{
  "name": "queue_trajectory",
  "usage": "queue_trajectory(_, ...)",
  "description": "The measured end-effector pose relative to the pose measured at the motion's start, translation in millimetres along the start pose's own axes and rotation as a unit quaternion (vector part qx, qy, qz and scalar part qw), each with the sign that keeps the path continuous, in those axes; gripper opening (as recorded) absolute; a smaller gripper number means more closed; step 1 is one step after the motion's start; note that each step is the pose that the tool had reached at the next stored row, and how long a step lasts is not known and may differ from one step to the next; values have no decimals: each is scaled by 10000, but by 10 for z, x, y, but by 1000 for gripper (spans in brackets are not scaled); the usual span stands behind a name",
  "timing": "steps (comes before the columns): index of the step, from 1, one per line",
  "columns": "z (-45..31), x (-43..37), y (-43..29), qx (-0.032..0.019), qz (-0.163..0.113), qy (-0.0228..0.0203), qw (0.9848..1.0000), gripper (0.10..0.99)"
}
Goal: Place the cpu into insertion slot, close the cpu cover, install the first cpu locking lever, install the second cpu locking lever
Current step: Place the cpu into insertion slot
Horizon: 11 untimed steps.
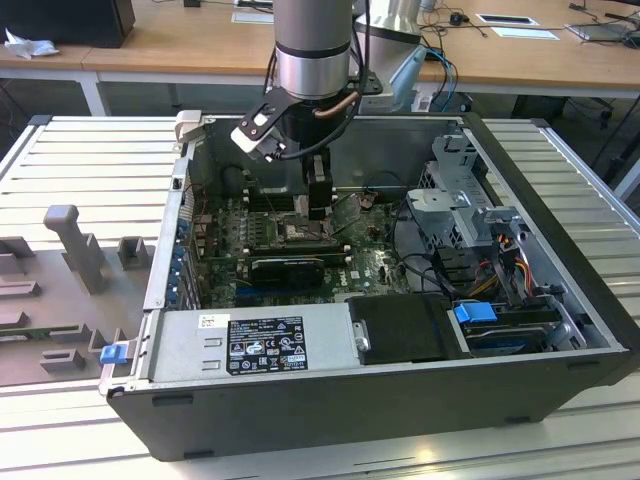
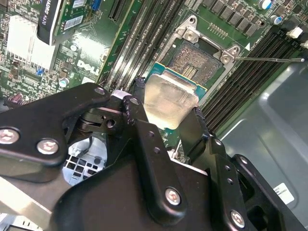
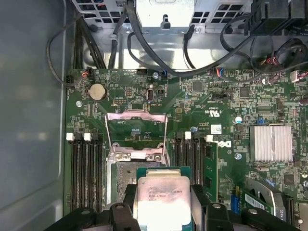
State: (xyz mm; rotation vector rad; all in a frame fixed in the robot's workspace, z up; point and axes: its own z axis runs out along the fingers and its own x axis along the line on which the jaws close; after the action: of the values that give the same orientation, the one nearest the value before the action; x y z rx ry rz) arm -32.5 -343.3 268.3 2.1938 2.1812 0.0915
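Gripping the cpu (image 2: 168, 98) by 2 opposite edges, the pincer (image 2: 167, 105) is seen clenched on it in both wrist views, lowered into the open computer case (image 1: 400, 400). The chip is held over the open socket (image 2: 190, 60), between 2 banks of memory slots (image 3: 84, 168) on the motherboard (image 3: 216, 96); contact cannot be told. The cpu cover (image 3: 136, 115) is swung up, and a thin locking lever (image 2: 269, 59) is unlatched beside the socket.

Exterior view: high, angled down on whole open case (image 1: 330, 400), mid range, my arm (image 1: 312, 50) in shot. Both wrist views: close, looking down past my fingers (image 2: 144, 139) at board (image 3: 216, 96). Shared patch: cpu (image 2: 168, 98) (image 3: 161, 197) and socket (image 2: 195, 60), seen from different sides.
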Motion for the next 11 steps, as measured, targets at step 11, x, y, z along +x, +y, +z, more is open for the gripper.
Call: queue_trajectory(11, 118, 66, -9, 0, 0, 1, 10000, 529)
